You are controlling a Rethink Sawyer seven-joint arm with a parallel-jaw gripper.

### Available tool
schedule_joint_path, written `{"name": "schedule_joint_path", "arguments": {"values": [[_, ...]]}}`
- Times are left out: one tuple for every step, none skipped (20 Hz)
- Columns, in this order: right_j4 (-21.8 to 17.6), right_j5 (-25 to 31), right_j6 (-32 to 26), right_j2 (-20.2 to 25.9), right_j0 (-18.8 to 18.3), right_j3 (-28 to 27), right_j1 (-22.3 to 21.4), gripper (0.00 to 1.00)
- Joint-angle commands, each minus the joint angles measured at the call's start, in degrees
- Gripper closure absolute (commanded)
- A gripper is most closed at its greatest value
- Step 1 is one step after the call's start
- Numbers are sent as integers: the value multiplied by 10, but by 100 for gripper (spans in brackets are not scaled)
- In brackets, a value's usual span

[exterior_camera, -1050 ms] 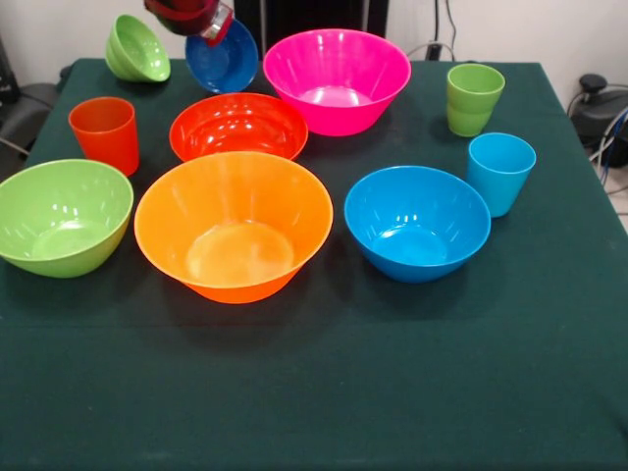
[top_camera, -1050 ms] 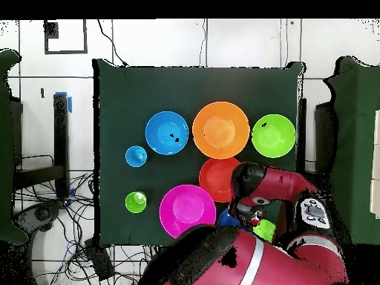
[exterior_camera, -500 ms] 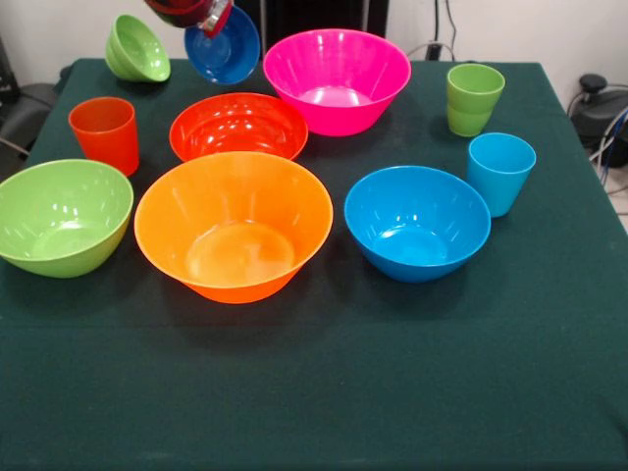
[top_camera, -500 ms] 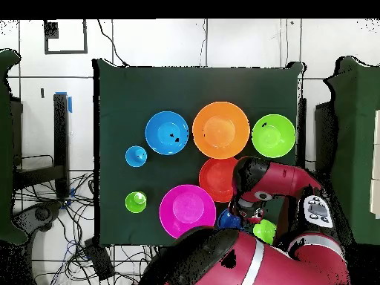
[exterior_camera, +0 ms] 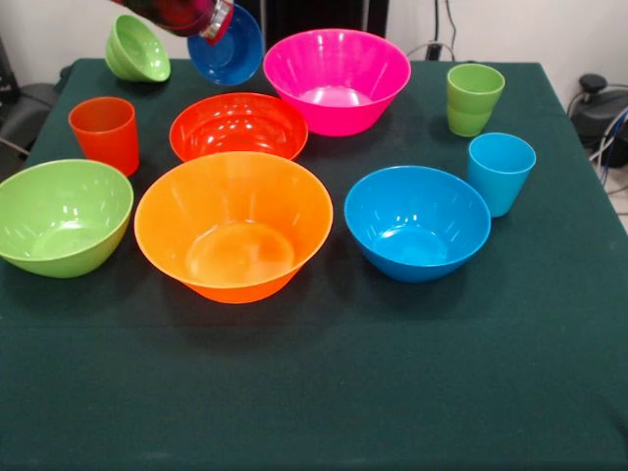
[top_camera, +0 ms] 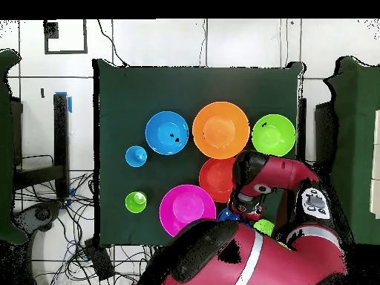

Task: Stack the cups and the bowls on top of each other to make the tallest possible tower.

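Tabletop: dark green cloth; every piece sits on it singly apart from the one I carry.
Large orange bowl: middle of the spread, upright.
Large pink bowl: at 1 o'clock from the orange one.
Lime green bowl: at 9 o'clock.
Blue bowl: at 3 o'clock.
Red-orange bowl: at 12 o'clock, its rim just beside the orange rim.
Small dark blue bowl: tilted on edge and lifted off the cloth at 12 o'clock, far edge.
Small green bowl: tipped, at 11 o'clock.
Cups: orange cup at 10 o'clock; green cup and light blue cup at 2 o'clock.
Pincer: clamped on the dark blue bowl's rim.
Progress: no tower yet; nothing nested, I judge all stacking remains.
Room: pale wall, cables and a grey floor around.
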Motion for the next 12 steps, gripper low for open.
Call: {"name": "schedule_joint_path", "arguments": {"values": [[21, 29, -7, 72, 12, -33, 16, 100], [23, 28, -4, 70, 13, -27, 9, 100], [25, 26, -1, 69, 13, -18, 2, 100], [27, 25, 4, 67, 14, -12, -2, 100], [29, 22, 8, 64, 16, -2, -12, 100], [31, 20, 12, 60, 18, 8, -21, 100], [33, 17, 16, 57, 19, 18, -31, 100], [34, 18, 17, 56, 20, 20, -34, 100], [35, 19, 18, 55, 20, 23, -37, 100], [35, 20, 18, 54, 21, 22, -36, 100], [36, 22, 19, 54, 21, 23, -37, 100], [36, 24, 19, 52, 22, 24, -40, 100]]}}
